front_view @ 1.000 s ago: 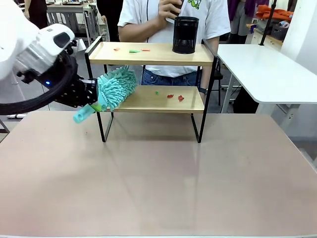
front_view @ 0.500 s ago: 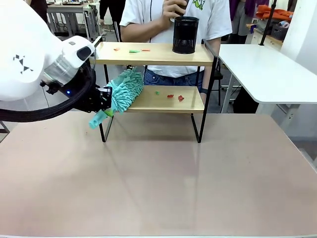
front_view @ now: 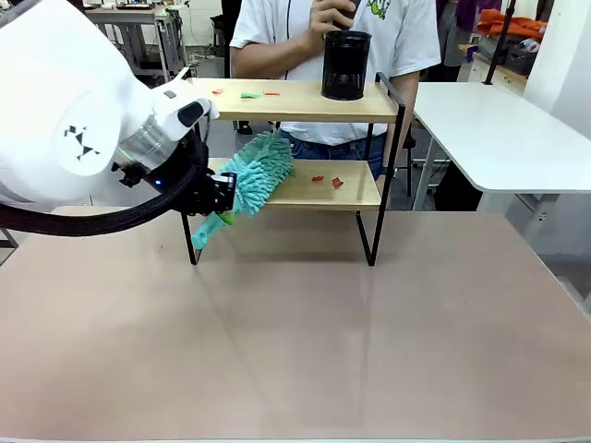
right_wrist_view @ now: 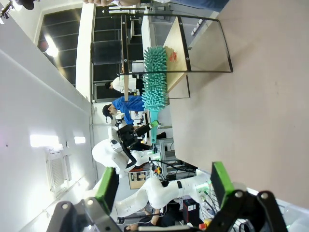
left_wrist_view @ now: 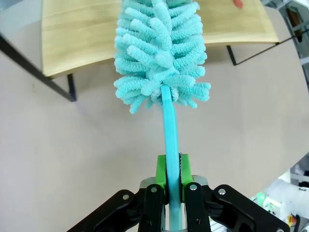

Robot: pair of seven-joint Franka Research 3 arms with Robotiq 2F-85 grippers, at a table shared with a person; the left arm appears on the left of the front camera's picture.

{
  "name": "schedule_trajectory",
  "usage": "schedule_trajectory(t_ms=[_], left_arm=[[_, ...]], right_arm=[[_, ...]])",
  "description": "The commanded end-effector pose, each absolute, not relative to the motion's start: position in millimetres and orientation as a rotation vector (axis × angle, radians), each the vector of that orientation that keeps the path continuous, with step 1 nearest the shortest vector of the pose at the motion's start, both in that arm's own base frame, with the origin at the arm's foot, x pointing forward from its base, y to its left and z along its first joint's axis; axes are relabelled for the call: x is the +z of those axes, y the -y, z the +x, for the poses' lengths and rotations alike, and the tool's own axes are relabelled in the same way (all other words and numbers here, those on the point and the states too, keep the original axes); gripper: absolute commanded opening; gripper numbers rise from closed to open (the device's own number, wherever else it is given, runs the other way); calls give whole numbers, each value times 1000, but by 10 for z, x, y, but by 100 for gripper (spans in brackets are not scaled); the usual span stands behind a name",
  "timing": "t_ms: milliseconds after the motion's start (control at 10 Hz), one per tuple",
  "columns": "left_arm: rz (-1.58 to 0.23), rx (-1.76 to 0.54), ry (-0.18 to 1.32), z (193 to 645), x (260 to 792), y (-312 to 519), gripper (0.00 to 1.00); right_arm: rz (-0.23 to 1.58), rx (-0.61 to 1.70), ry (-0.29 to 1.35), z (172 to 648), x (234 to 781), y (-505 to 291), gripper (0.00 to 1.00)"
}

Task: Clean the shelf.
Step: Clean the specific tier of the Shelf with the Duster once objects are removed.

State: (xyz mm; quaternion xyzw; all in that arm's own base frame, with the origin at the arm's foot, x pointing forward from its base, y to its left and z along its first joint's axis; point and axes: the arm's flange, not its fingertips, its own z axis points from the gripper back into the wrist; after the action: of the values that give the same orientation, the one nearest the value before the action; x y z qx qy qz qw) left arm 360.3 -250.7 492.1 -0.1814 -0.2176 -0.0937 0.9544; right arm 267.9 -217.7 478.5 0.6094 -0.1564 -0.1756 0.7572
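1. You are looking at the left claw (front_view: 222, 196), whose jaws are clamping tight on the thin teal plastic handle (left_wrist_view: 169, 125) of a fluffy teal microfibre duster (front_view: 261, 171). The handle is running straight out between the green pads (left_wrist_view: 161, 169).
2. The right claw (right_wrist_view: 163, 185) is hanging with its jaws standing wide apart and nothing between them.
3. The small two-tier shelf of light wooden boards on a thin black metal frame (front_view: 295, 103) is standing on the brown table (front_view: 295, 332), directly ahead of the left claw. The shelf's left front leg is sitting just beside that claw.
4. The duster head is reaching in between the two boards, over the left part of the lower one. Whether the fibres are touching the wood is too close to tell.
5. Small red and green scraps (front_view: 323, 180) are lying on the lower board, just beyond the duster's tip. More scraps (front_view: 249, 93) are lying on the upper board, above the claw, along with a black mesh cup (front_view: 345, 65) farther right.
6. The shelf is probably handling as light and stiff, with smooth boards and slim legs, so a hard push is likely risking a slide or a tip. If you are needing to steady it, the black frame post is looking like the safest hold.
7. The shelf is lying well ahead of the right claw, far off across the table.
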Motion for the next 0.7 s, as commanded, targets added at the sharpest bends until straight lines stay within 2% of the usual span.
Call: schedule_trajectory(t_ms=[0, 600], left_arm=[[-390, -240, 451, 3696, 4935, 2663, 12], [-486, -519, 393, 3730, 4985, 3079, 12]], right_arm=[[1340, -359, 366, 2696, 4804, 2182, 100], [1340, -359, 366, 2696, 4804, 2182, 100]])
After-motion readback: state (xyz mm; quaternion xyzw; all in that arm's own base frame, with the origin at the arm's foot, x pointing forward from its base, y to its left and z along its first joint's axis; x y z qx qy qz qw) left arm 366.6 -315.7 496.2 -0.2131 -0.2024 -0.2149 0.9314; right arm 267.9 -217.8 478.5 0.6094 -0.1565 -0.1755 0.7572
